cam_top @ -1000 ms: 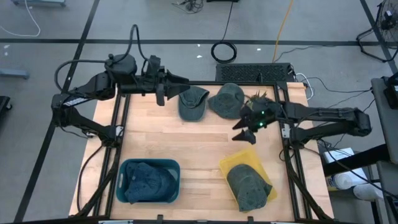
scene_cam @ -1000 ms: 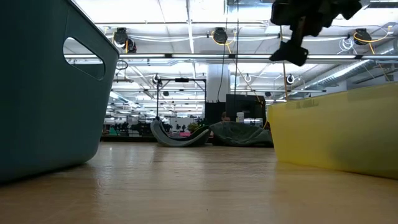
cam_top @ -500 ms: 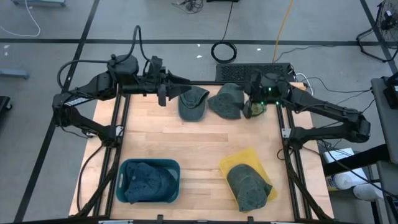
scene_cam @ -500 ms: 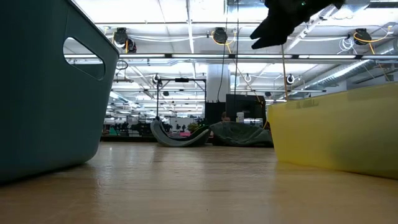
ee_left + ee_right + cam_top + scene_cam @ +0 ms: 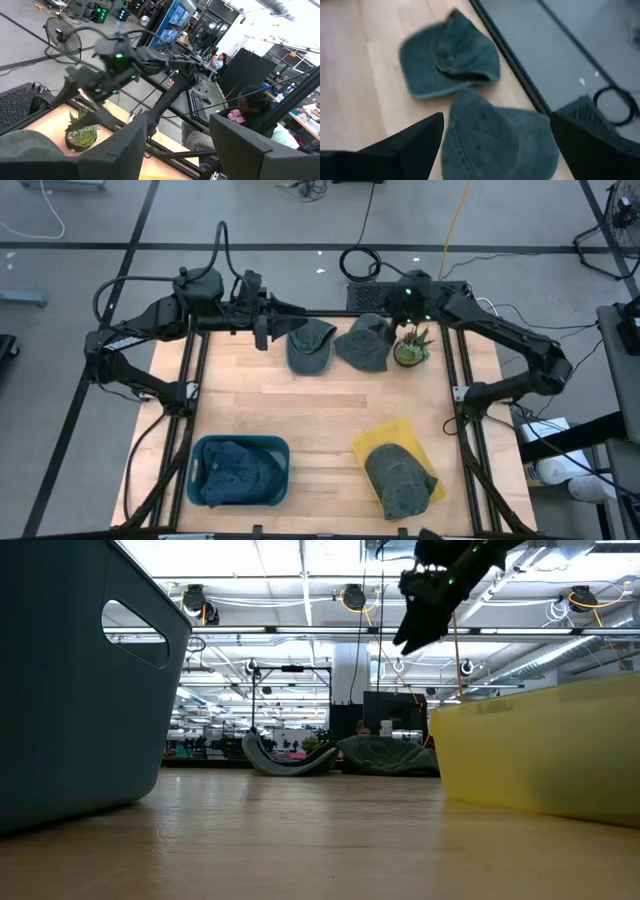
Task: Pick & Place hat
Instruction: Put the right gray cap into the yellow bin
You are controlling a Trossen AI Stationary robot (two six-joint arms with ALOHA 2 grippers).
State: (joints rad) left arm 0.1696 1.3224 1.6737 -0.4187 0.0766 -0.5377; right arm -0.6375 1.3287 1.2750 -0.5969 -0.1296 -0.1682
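- Two hats point(image 5: 310, 347) point(image 5: 365, 342): dark grey-green.
- Left bin point(image 5: 205, 450): teal.
- Right bin point(image 5: 372, 442): yellow.
- Counter point(image 5: 300, 405): pale wood.
- Fingers point(image 5: 410, 142): black.

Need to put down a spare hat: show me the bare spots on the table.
Free: the wood band between the two loose hats and the teal bin and yellow bin; also between those bins. Crowded: the far edge, with hats, potted plant, left gripper, right gripper.
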